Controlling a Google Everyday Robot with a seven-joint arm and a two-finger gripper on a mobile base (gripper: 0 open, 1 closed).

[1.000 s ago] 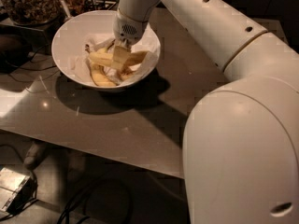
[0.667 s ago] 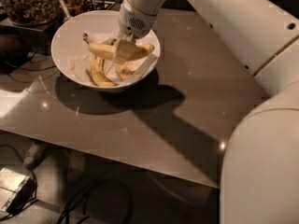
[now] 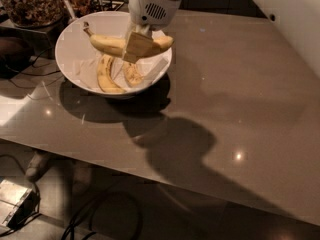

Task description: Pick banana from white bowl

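The long yellow banana [image 3: 107,43] with a dark stem hangs level above the white bowl [image 3: 70,59], clear of its contents. My gripper [image 3: 136,48] comes down from the top of the view and is shut on the banana's middle, its pale fingers [image 3: 139,46] wrapped around it. Two shorter curved bananas [image 3: 106,75] lie inside the bowl on crumpled white paper.
The bowl stands at the back left of a grey glossy table [image 3: 225,99]. A dark glass jar of nuts [image 3: 30,4] stands behind the bowl at the far left. Cables and a small box [image 3: 15,201] lie on the floor below the table's front edge.
The gripper has lifted the long banana up out of the bowl. The arm has swung up and away, so much less of it fills the right of the view.
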